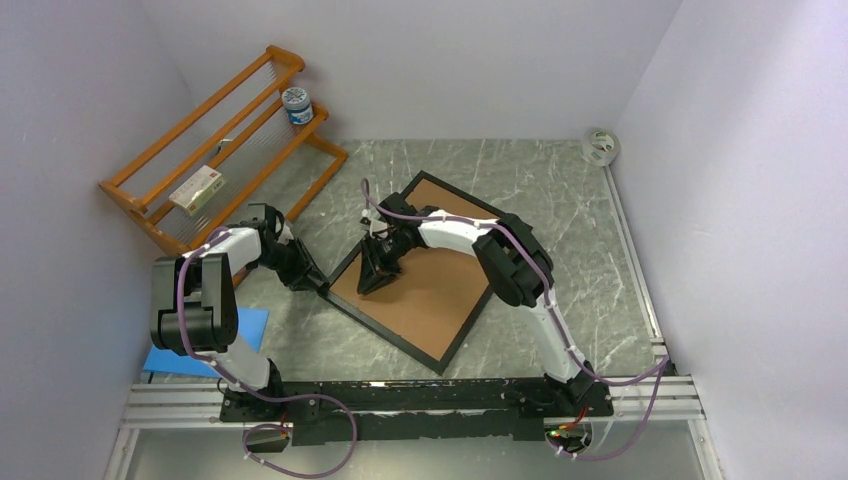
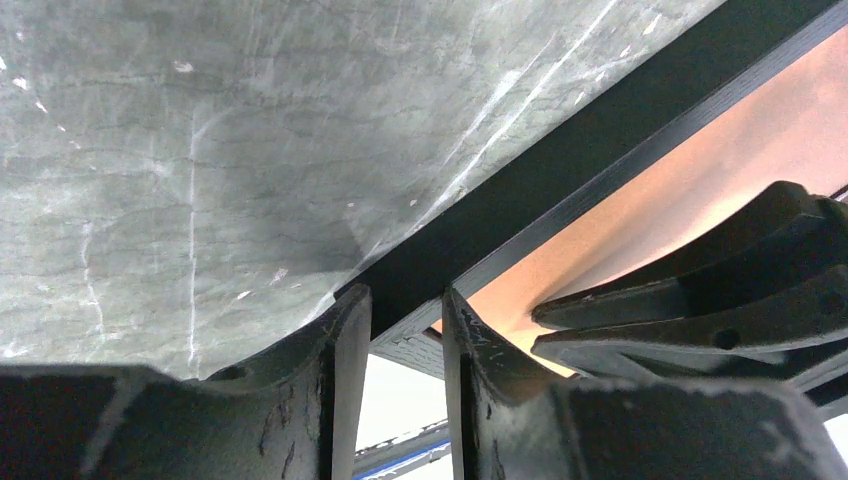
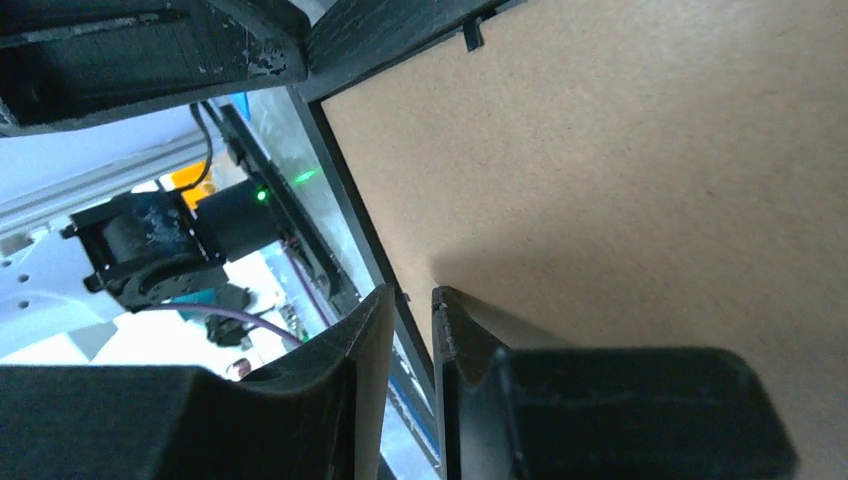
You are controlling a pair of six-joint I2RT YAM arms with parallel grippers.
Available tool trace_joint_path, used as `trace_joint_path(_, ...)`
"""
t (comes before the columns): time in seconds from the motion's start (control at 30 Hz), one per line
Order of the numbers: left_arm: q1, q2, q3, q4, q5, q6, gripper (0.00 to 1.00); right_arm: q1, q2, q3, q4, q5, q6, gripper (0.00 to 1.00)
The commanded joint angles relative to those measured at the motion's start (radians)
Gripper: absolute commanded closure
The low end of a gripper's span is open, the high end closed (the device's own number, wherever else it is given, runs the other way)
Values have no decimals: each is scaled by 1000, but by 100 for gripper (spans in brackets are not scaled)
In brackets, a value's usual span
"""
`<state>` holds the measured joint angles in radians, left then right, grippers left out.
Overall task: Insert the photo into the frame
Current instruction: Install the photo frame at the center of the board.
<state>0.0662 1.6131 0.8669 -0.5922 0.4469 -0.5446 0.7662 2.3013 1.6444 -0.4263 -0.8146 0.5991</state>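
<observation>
White walls close in a grey-green surface (image 1: 560, 200) with a polished, stone-like look, veined and scratched with pale lines. At the far left stands an orange wooden rack (image 1: 150, 160) of round rails and thin wire rungs, carrying a small jar (image 1: 297, 104) with a blue lid and a little flat box (image 1: 197, 188). A roll of tape (image 1: 601, 146) sits in the far right corner, and a smooth blue sheet (image 1: 250, 325) lies at the near left.

The frame (image 1: 385, 333) lies in the middle of the surface, turned so that its corners point far, near, left and right. It is a large, thin rectangle of matte black with a faint wood grain and crisp square edges. A brown backing board (image 1: 430, 290), dull and fibrous like cardboard, fills it from rim to rim, and a small black tab (image 3: 472, 38) juts over the board at one edge.

The left tool (image 1: 318, 285) is clamped on the frame's left corner, one worn black finger on each side of the rail. The right tool (image 1: 372, 278) sits just beside it, over the board's left part. Its fingers are slightly apart and lie over the board, inside the frame's thin rim.
</observation>
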Motion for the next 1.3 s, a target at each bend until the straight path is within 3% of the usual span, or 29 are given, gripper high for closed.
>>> trace_joint_path(0.0, -6, 13, 9, -43, -38, 3, 64, -34, 44, -65, -20, 469, -94, 73)
trace_joint_path(0.17, -6, 3, 4, -21, -1, -2, 59, -24, -65, -75, -3, 503, -126, 72)
trace_joint_path(0.4, -6, -89, -1, 11, 31, -28, 26, -111, -244, -34, -9, 593, -135, 65)
trace_joint_path(0.53, -6, -147, 1, -11, 6, -20, 14, -210, -280, 3, -24, 640, -135, 53)
trace_joint_path(0.77, -6, -163, -75, 30, 68, -47, 14, -365, -278, 76, -89, 880, -147, 20)
trace_joint_path(0.97, -6, -121, -105, 38, 114, -44, 15, -464, -180, 171, -115, 987, -134, 15)
trace_joint_path(1.13, -8, -80, -117, 61, 174, -28, 15, -529, -88, 251, -149, 927, -125, 15)
trace_joint_path(1.27, -8, -26, -99, 100, 261, -20, 17, -576, -68, 214, -115, 794, -110, 15)
